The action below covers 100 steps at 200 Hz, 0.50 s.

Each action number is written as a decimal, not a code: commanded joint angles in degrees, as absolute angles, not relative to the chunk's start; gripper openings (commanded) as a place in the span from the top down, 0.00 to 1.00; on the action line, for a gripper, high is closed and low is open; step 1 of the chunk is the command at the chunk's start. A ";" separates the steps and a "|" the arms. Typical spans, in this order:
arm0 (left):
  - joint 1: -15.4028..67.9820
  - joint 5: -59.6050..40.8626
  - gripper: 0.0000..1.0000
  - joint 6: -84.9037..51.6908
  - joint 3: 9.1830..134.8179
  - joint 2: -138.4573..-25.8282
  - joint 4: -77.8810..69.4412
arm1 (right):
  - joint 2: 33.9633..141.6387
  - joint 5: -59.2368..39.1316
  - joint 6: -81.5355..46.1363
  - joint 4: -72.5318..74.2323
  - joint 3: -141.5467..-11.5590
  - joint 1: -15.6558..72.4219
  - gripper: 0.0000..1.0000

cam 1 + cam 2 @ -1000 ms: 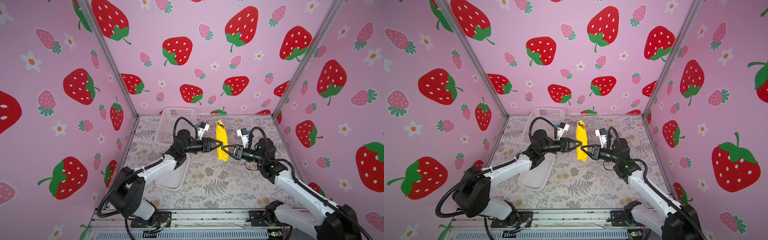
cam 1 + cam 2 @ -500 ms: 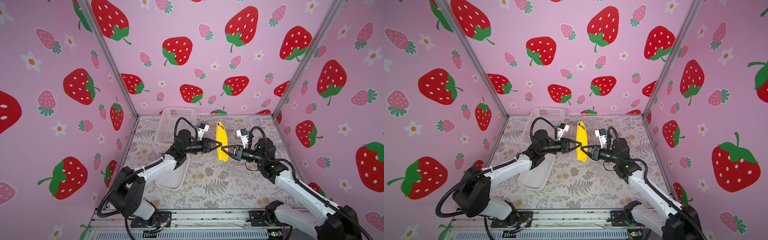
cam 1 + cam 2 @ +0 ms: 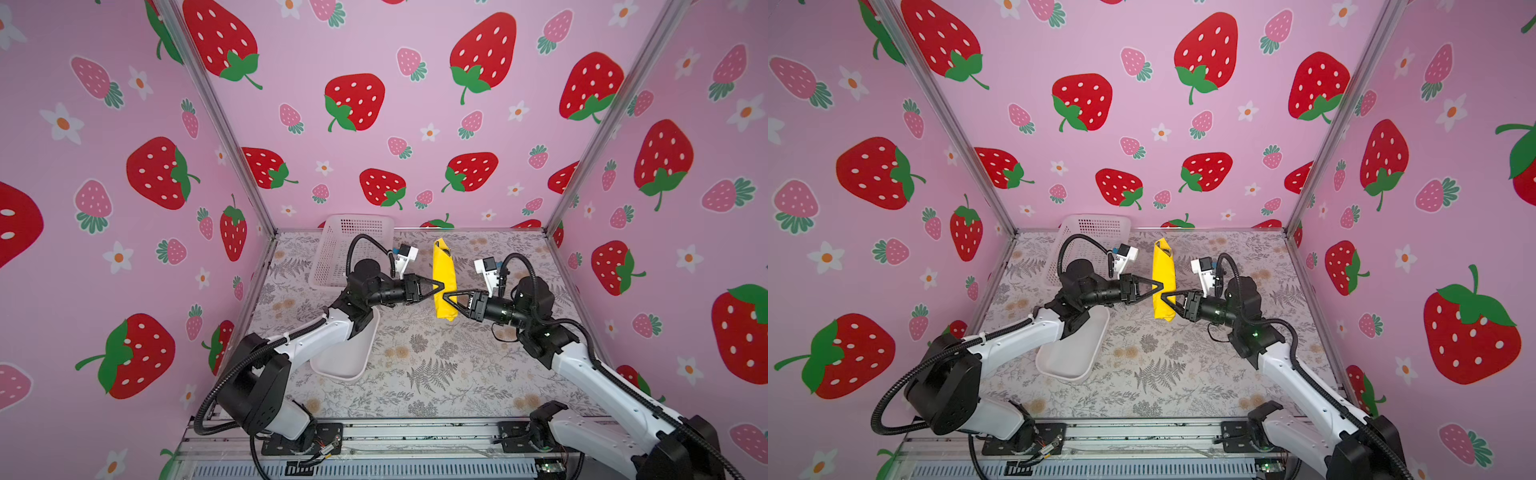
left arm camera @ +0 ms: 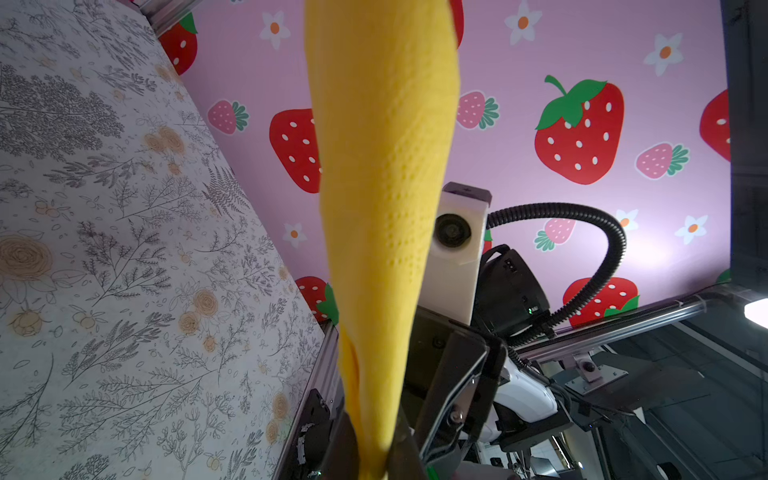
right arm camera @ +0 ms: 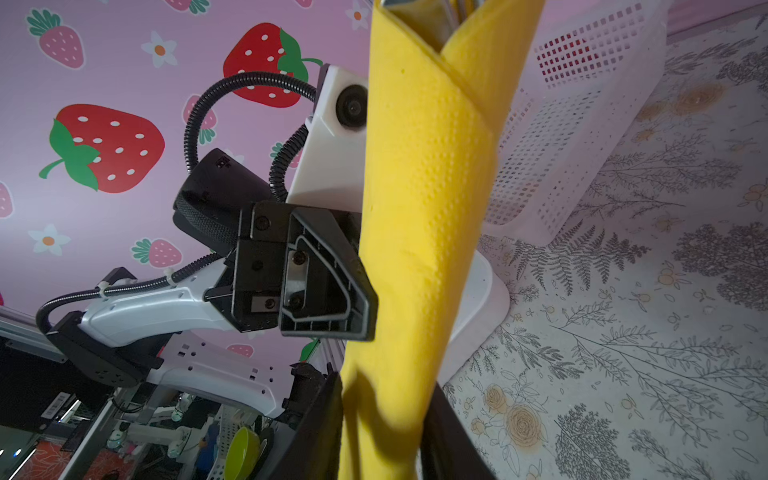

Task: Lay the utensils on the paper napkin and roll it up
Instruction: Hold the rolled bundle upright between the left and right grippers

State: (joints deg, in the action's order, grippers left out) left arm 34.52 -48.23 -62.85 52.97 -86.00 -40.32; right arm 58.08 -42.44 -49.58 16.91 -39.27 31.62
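In a top view, a white basket [image 3: 332, 249] with little holes is sitting at the back left of the flowery table [image 3: 419, 374]. A white tray [image 3: 345, 357] is lying in front of it, partly under the left arm [image 3: 316, 336]. The left claw [image 3: 441, 286] is pointing toward the middle of the frame and is pinching the left side of the paper napkin [image 3: 443, 270]. The left wrist view is showing the yellow paper squeezed thin between the dark jaws. The napkin is rolled into a long yellow tube in the middle of the frame, with one end pointing at the back wall. The utensils [image 5: 422, 16] are hiding inside. Only a bit of shiny metal is peeking out of the open end in the right wrist view. The right claw [image 3: 446, 296] is pointing in from the right, a little lower in the frame, with a jaw on each side of the roll. I cannot tell if it is squeezing or just touching.
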 commanded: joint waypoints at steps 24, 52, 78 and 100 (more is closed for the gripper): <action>34.66 -50.44 0.90 -63.77 53.88 -85.33 -46.33 | 57.38 -46.24 -53.40 25.99 -39.14 30.94 0.65; 34.66 -50.88 0.90 -63.80 53.96 -85.18 -46.54 | 57.83 -48.61 -55.66 30.38 -38.52 30.85 0.64; 34.70 -51.24 0.90 -64.16 54.13 -85.22 -47.09 | 58.09 -48.57 -55.90 30.42 -38.50 30.85 0.68; 34.66 -51.16 0.90 -64.16 54.04 -84.89 -47.02 | 58.13 -48.28 -55.99 30.41 -38.51 30.78 0.76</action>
